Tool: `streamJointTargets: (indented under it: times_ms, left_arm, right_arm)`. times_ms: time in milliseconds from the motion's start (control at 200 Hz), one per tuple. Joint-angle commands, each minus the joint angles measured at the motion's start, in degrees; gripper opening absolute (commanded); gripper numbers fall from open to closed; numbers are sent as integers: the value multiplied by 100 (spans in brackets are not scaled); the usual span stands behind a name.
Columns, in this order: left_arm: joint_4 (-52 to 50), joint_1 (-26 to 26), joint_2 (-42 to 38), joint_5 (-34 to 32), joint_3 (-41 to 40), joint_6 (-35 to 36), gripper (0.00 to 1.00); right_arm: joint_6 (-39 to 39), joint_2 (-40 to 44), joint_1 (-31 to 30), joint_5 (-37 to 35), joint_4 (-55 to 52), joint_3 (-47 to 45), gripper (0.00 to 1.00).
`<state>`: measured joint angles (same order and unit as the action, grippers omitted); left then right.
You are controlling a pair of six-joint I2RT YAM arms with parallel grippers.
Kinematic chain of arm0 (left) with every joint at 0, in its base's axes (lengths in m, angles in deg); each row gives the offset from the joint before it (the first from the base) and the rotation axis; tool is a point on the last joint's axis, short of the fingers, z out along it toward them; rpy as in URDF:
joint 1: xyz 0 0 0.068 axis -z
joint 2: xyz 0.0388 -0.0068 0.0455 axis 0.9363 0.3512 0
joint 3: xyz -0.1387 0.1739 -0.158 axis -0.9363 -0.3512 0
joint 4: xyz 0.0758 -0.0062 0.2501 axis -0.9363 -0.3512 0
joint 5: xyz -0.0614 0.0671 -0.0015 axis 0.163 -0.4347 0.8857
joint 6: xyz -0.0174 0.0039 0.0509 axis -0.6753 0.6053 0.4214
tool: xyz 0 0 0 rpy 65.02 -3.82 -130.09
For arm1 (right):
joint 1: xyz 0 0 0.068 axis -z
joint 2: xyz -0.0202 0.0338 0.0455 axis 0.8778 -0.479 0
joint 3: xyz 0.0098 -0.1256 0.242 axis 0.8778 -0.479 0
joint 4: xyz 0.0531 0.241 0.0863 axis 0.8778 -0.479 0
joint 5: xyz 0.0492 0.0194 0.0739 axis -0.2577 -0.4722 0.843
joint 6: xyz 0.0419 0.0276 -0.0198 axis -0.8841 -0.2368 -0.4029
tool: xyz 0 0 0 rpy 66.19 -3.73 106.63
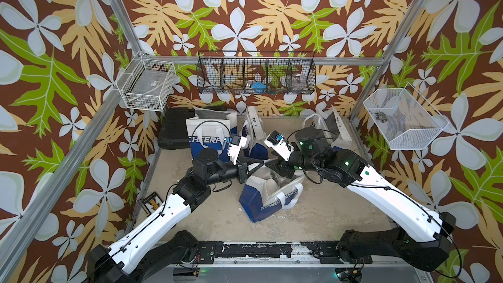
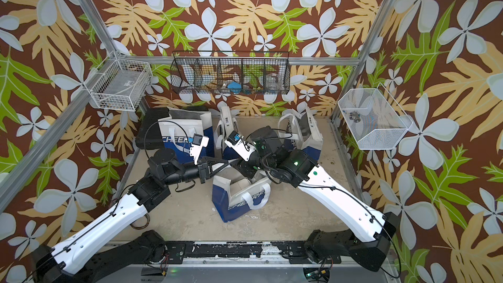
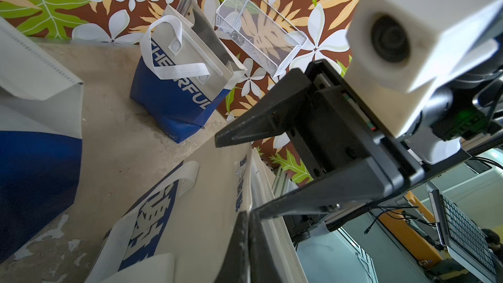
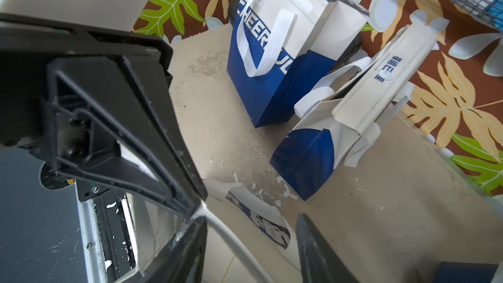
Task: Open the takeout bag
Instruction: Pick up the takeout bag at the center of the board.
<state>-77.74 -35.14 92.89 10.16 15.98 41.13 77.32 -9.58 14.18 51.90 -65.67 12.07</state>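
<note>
**Item:** takeout bag [image 1: 262, 204], blue and white, white handles, lettered CHEERFUL.

**Location:** middle of the table [image 1: 340, 213], between the two arms. It leans, with its mouth partly spread.

**Left gripper** [image 3: 247, 221]: jaws closed together, pinching the bag's top rim (plainest in the left wrist view).

**Right gripper** [image 4: 250, 221]: jaws apart, roughly half spread. The bag's white rim runs between them, nearer one finger, and they are not clamped on it. In both top views the two grippers' tips nearly meet over the bag's mouth.

**Other stock, along the back:**
- back-left bag [image 1: 206, 134], upright and open, against a black case [image 1: 174, 129]
- back-middle bag [image 1: 254, 137], folded narrow
- back-right bag [image 1: 324, 127], open, partly hidden by the right arm

**On the walls:** white wire basket [image 1: 145, 85], black mesh rack [image 1: 255, 77].
</note>
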Motion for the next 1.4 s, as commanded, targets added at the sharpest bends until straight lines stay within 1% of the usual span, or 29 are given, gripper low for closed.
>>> streamJointTargets:
  times_ms: [0, 75, 130, 165, 195, 220, 245, 260, 295, 315, 330, 370, 415, 495, 545, 585, 666, 746, 801, 891, 916, 951, 1006, 1051, 1091, 1176, 1261, 1326, 1396]
  left_arm:
    - [229, -85, -2, 588, 44, 74, 0]
    - [154, -204, 8, 642, 28, 80, 0]
    - [232, -340, -12, 770, -28, 16, 0]
    - [295, -435, -22, 853, -56, -29, 0]
    - [348, -518, -27, 958, -69, -72, 0]
    - [402, -588, -25, 1050, -79, -112, 0]
    - [412, -652, -24, 1113, -71, -124, 0]
    - [408, -687, -16, 1142, -54, -131, 0]
    - [397, -757, 10, 1210, -33, -141, 0]
    - [386, -786, 18, 1246, -20, -152, 0]
    - [384, -807, 33, 1282, -11, -158, 0]
    - [390, -836, 50, 1353, 15, -171, 0]
    - [385, -838, 80, 1422, 39, -168, 0]
    - [434, -838, 94, 1549, 44, -200, 0]
    - [441, -838, 83, 1562, 44, -174, 0]
    - [389, -838, 89, 1575, 60, -118, 0]
    - [186, -842, 91, 1538, 114, 21, 0]
    - [-11, -917, 82, 1348, 191, 89, 0]
    - [-198, -1000, 81, 1116, 288, 152, 0]
    - [-1030, -1182, 139, 287, 731, 510, 0]
    - [-1244, -1260, 161, 11, 820, 601, 7]
    - [-1507, -1338, 160, -374, 975, 693, 24]
    - [-1825, -1374, 165, -962, 1173, 823, 42]
    - [-1994, -1374, 141, -1246, 1294, 890, 52]
    - [-2114, -1374, 90, -1395, 1376, 911, 57]
    - [-2209, -1374, -107, -1655, 1411, 843, 60]
    - [-2299, -1374, -345, -1861, 1427, 790, 61]
    - [-2412, -1373, -459, -1922, 1480, 816, 61]
    - [-2524, -1374, -523, -1839, 1556, 809, 60]
  right_arm:
    - [154, -114, -39, -26, -214, 41, 44]
    - [191, -143, -89, 12, -285, 2, 30]
    - [194, -119, -99, 15, -297, -28, 17]
    - [196, -117, -105, 24, -315, -48, 13]
    - [196, -108, -106, 9, -331, -71, 13]
    - [198, -107, -115, -29, -336, -85, 16]
    - [192, -90, -121, -104, -334, -96, 23]
    - [193, -79, -118, -153, -326, -104, 30]
    - [193, -58, -121, -279, -299, -126, 54]
    - [196, -40, -119, -344, -287, -130, 63]
    - [192, -36, -118, -383, -282, -137, 66]
    - [210, -16, -122, -451, -265, -123, 70]
    - [225, -24, -122, -559, -236, -100, 71]
    - [244, -149, -115, -702, -254, -40, 61]
    - [230, -260, -121, -758, -248, 6, 49]
    - [210, -342, -119, -725, -224, 25, 43]
    - [202, -511, -124, -479, -285, 107, 19]
    - [170, -610, -144, -405, -394, 189, 0]
    - [112, -571, -157, -375, -415, 226, 0]
    - [-76, -426, -154, -332, -421, 272, 0]
    - [-158, -373, -155, -343, -437, 299, 0]
    - [-287, -315, -151, -405, -478, 349, 0]
    - [-502, -222, -156, -568, -584, 390, 0]
    - [-689, -177, -157, -758, -715, 444, 0]
    - [-886, -145, -153, -932, -850, 478, 0]
    - [-1244, -49, -150, -1104, -1107, 525, 0]
    - [-1567, 221, -150, -941, -1163, 511, 0]
    - [-1789, 528, -154, -757, -1068, 490, 0]
    - [-2044, 763, -142, -884, -1066, 569, 0]
